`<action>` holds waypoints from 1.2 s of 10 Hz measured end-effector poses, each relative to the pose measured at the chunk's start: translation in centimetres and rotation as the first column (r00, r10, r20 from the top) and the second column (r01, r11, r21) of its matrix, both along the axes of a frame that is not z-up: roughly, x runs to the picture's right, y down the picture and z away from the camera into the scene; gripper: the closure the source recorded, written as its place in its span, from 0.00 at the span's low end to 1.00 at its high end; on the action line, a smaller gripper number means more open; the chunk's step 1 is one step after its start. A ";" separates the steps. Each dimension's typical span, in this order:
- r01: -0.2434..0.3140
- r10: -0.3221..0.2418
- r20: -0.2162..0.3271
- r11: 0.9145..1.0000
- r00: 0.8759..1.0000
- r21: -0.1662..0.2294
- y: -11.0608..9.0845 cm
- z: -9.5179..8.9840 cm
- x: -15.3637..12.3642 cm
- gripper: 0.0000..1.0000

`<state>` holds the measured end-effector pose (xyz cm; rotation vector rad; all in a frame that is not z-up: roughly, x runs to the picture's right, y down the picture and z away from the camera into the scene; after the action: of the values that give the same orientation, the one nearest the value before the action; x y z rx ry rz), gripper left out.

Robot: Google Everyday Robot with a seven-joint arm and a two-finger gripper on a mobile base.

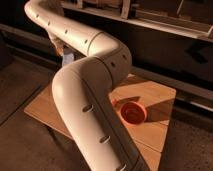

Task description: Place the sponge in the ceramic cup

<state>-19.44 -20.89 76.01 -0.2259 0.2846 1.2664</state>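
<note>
My white arm fills the middle of the view and bends back toward the far left. At its end, mostly hidden behind the arm, is the gripper (63, 50). A small light-blue block, the sponge (68, 58), hangs just under it above the far left edge of the wooden table (155, 95). The gripper is shut on the sponge. The ceramic cup is not visible; the arm covers much of the table.
A shallow red-orange bowl (133, 113) sits on the table to the right of my arm. Dark shelving (165, 25) runs along the back. Dark floor surrounds the table on the left and the right.
</note>
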 end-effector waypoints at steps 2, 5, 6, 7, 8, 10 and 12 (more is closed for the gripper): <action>0.045 -0.046 0.085 0.999 0.995 0.016 0.2 0.3 -3.4 1.00; 0.098 -0.095 0.179 0.995 0.979 -0.010 2.5 1.3 -7.5 1.00; 0.107 -0.101 0.194 0.994 0.976 -0.022 3.2 1.7 -8.1 1.00; 0.114 -0.104 0.205 0.993 0.973 -0.038 3.9 2.3 -8.3 1.00; 0.115 -0.100 0.209 0.992 0.973 -0.059 4.6 3.1 -7.9 1.00; 0.116 -0.095 0.203 0.989 0.975 -0.092 5.5 4.3 -6.7 1.00; 0.122 -0.097 0.199 0.986 0.975 -0.118 6.2 5.2 -6.1 1.00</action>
<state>-25.58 -14.69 81.21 -0.4357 0.2098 1.1086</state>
